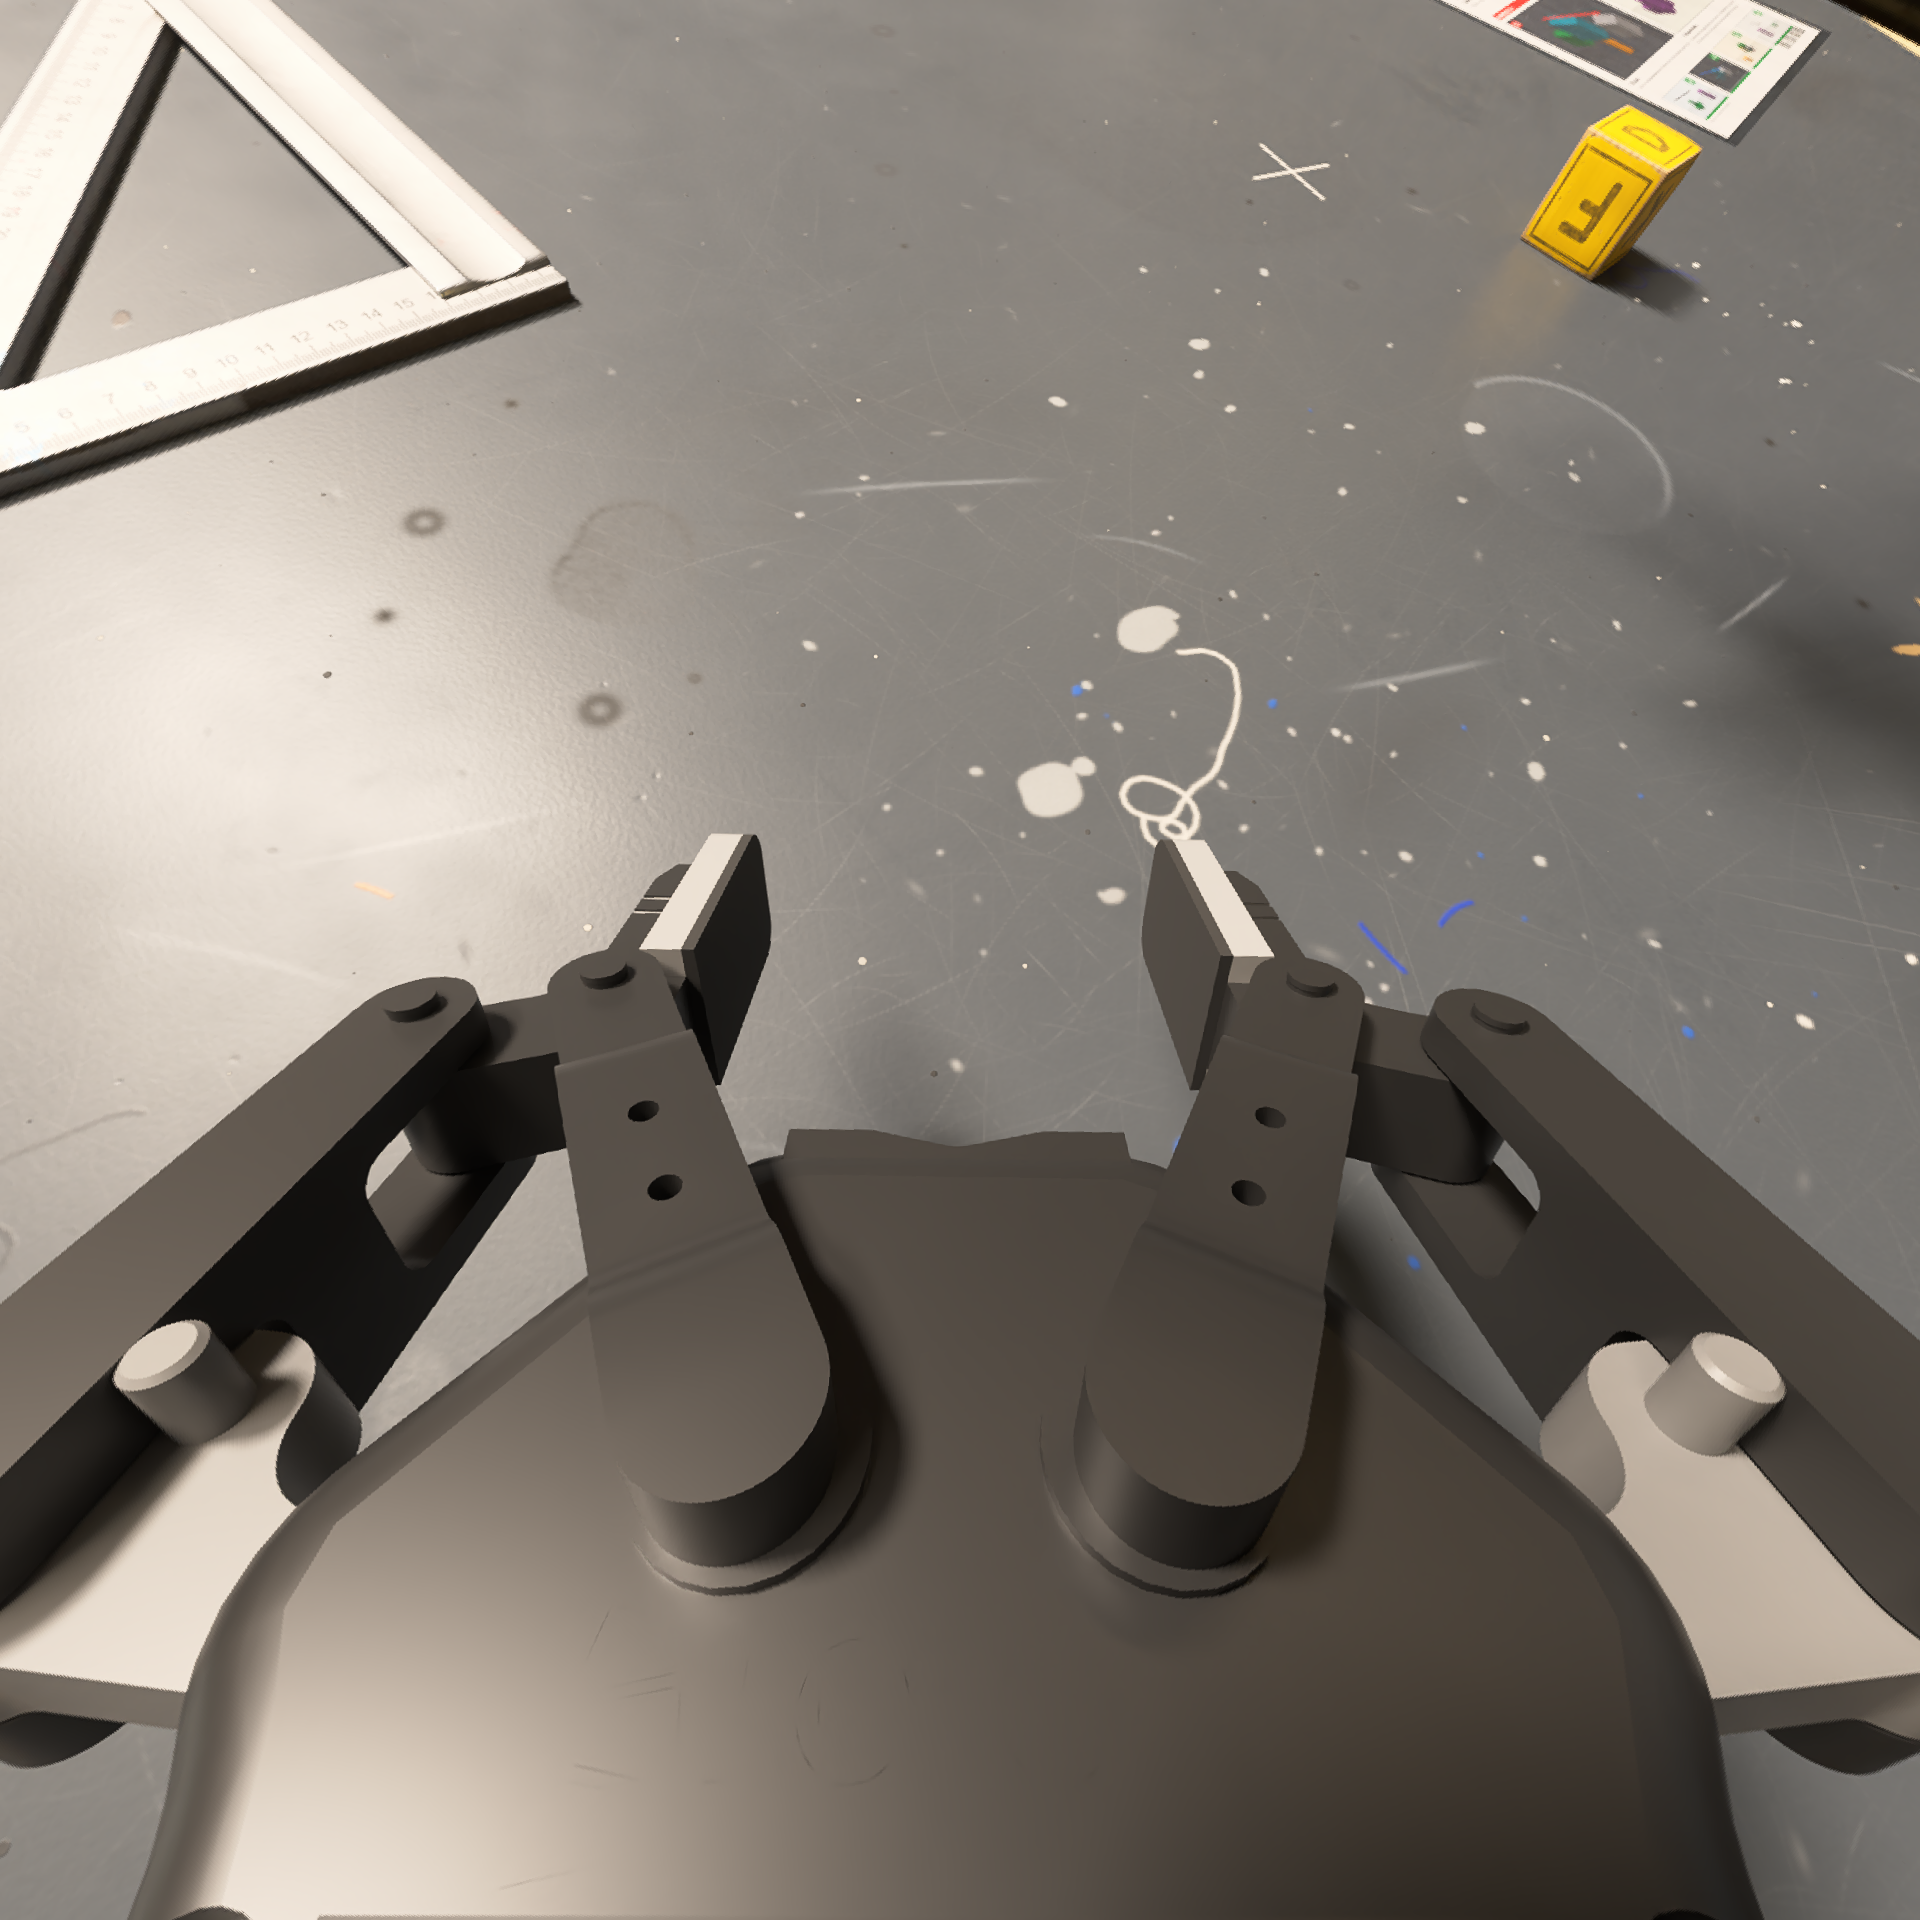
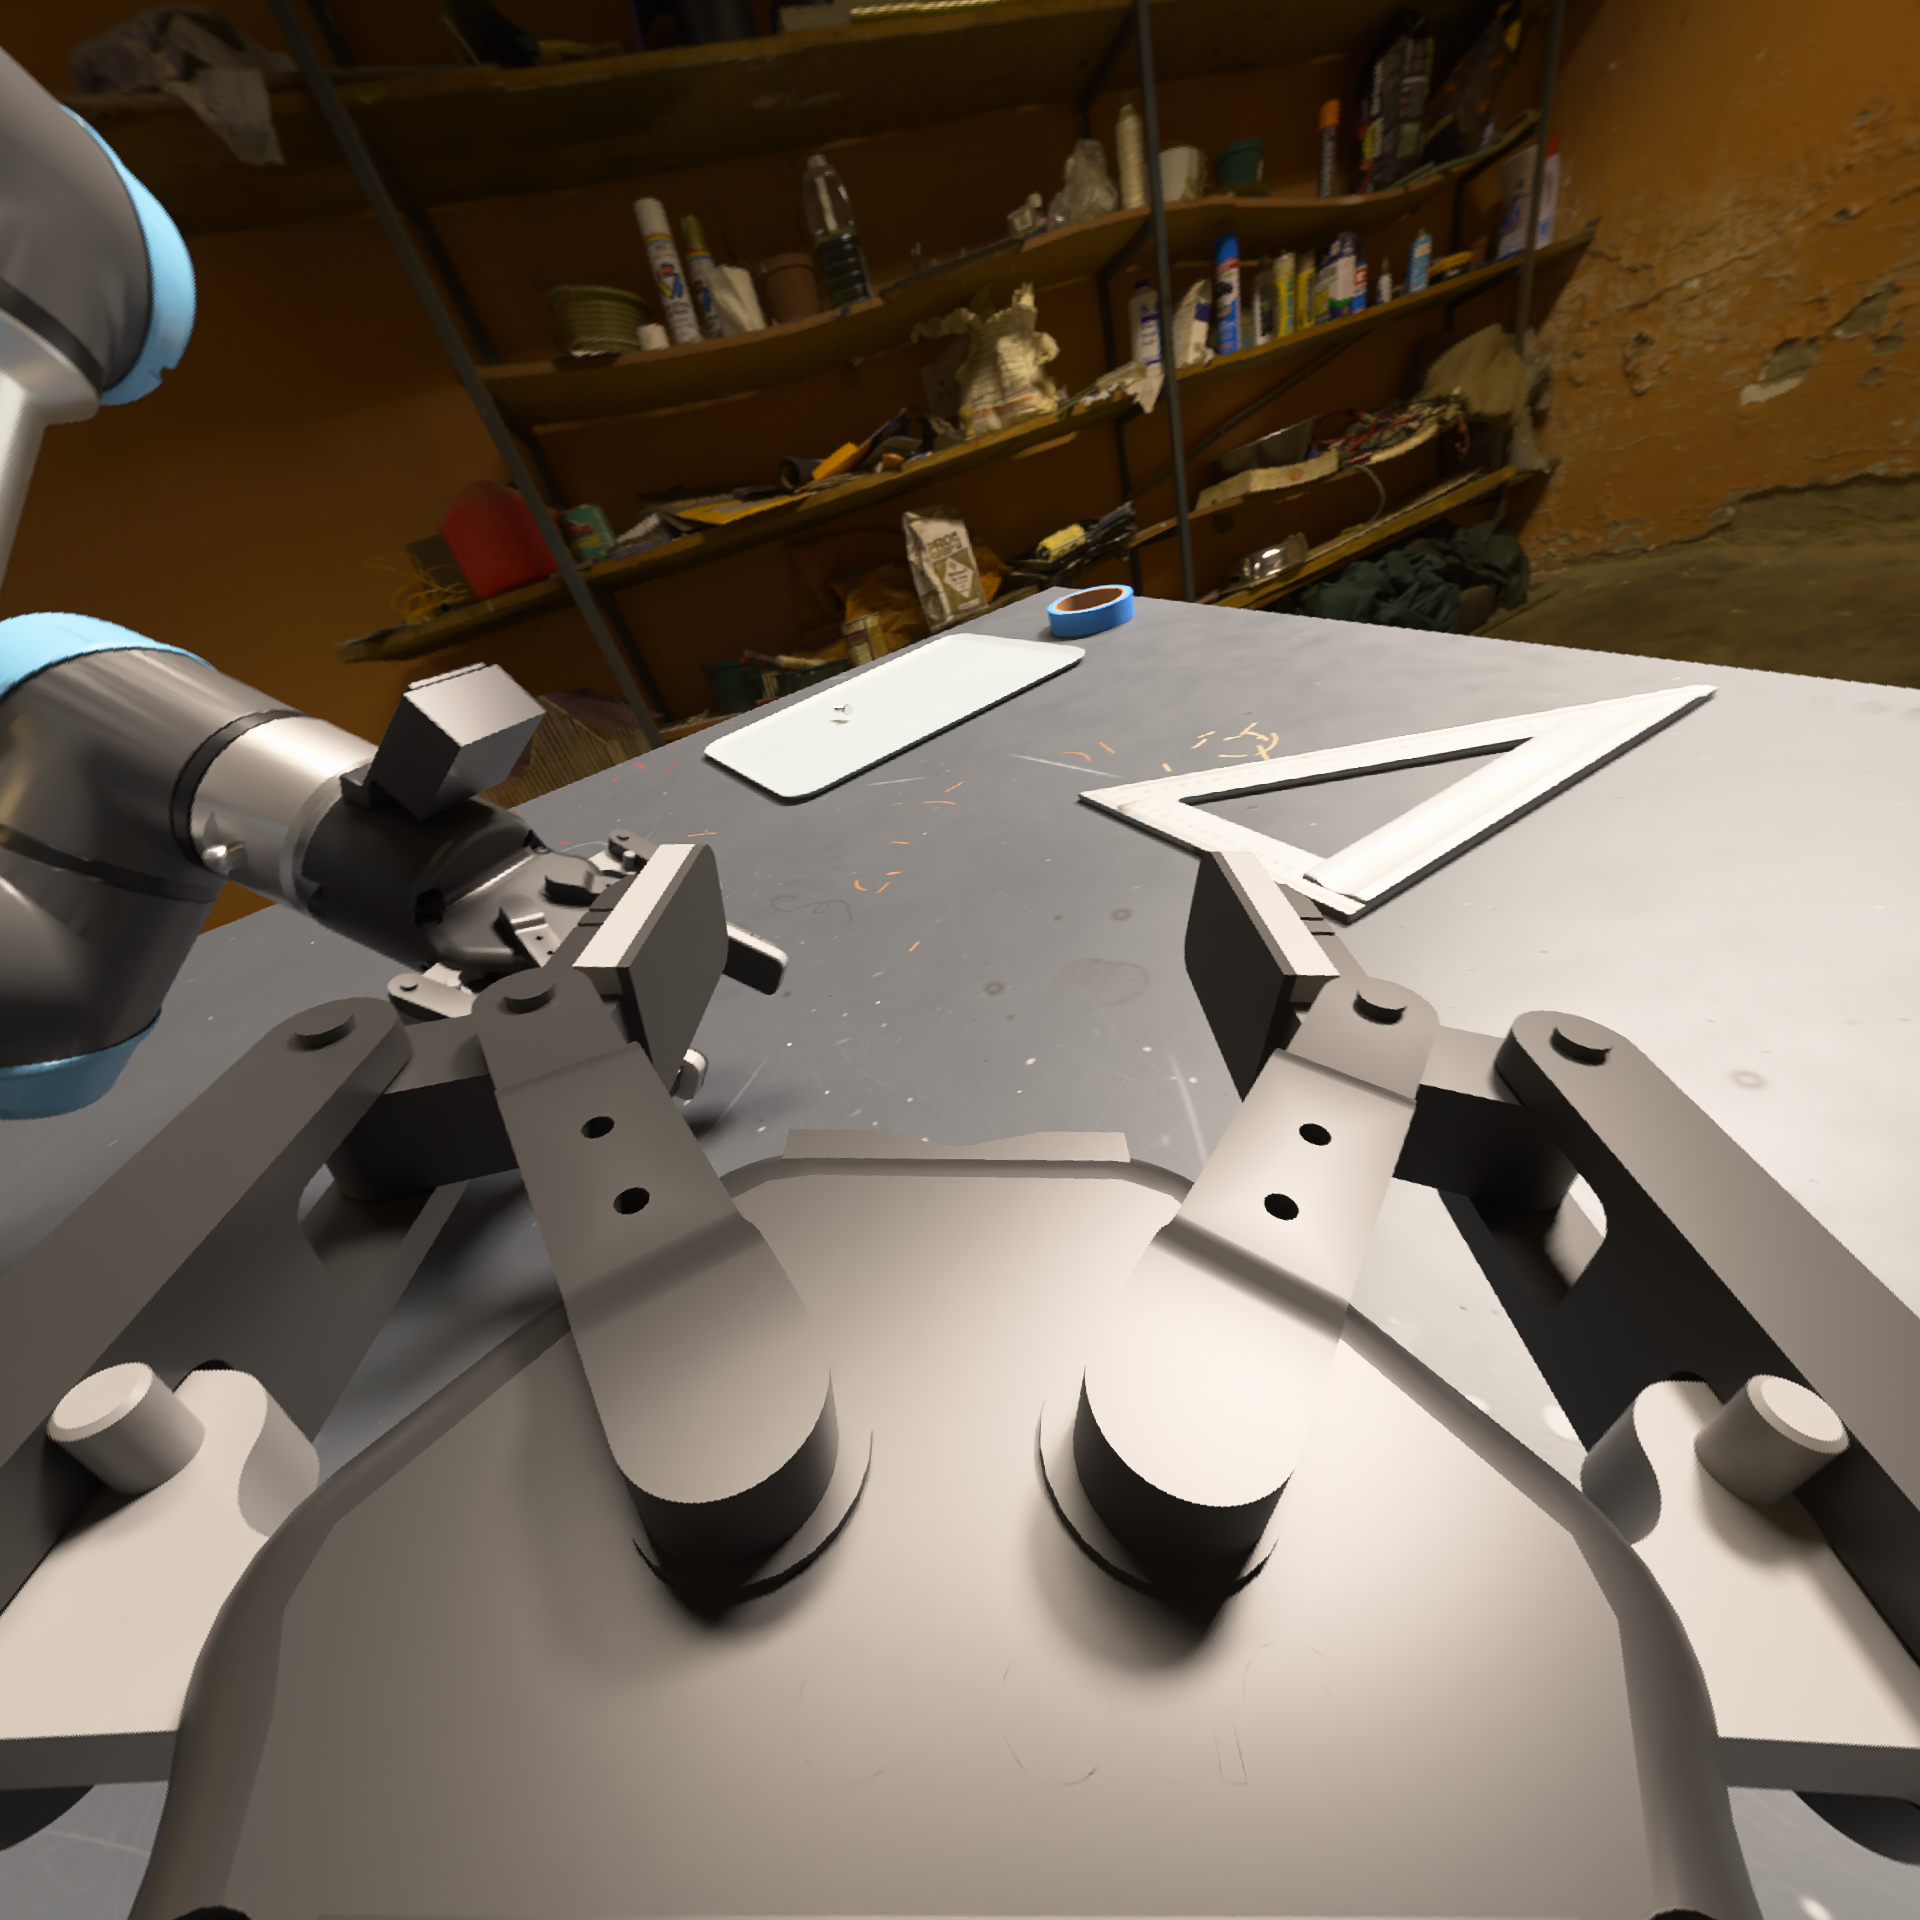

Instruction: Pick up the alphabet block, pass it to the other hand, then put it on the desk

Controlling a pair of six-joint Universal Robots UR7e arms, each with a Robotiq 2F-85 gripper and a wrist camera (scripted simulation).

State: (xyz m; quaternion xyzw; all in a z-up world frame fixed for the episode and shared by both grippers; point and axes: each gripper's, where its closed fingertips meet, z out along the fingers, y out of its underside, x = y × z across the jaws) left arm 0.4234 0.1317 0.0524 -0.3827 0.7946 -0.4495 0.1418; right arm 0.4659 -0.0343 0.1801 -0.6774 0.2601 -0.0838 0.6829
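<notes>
The alphabet block (image 1: 1605, 193) is a yellow cube with dark letters. It rests on the grey desk (image 1: 935, 364) at the far right of the left wrist view, well ahead and right of my left gripper (image 1: 956, 945). That gripper is open and empty, low over the desk. My right gripper (image 2: 956, 956) is open and empty above the desk (image 2: 1039, 966). The block does not show in the right wrist view. The left arm and its gripper (image 2: 582, 914) show at the left of that view, partly behind my right gripper's left finger.
A white triangular ruler (image 1: 281, 312) lies at the far left, and also in the right wrist view (image 2: 1455, 790). A printed sheet (image 1: 1662, 52) lies behind the block. A pale flat tray (image 2: 894, 712) and a blue tape roll (image 2: 1089, 608) sit near the far edge. Shelves stand beyond.
</notes>
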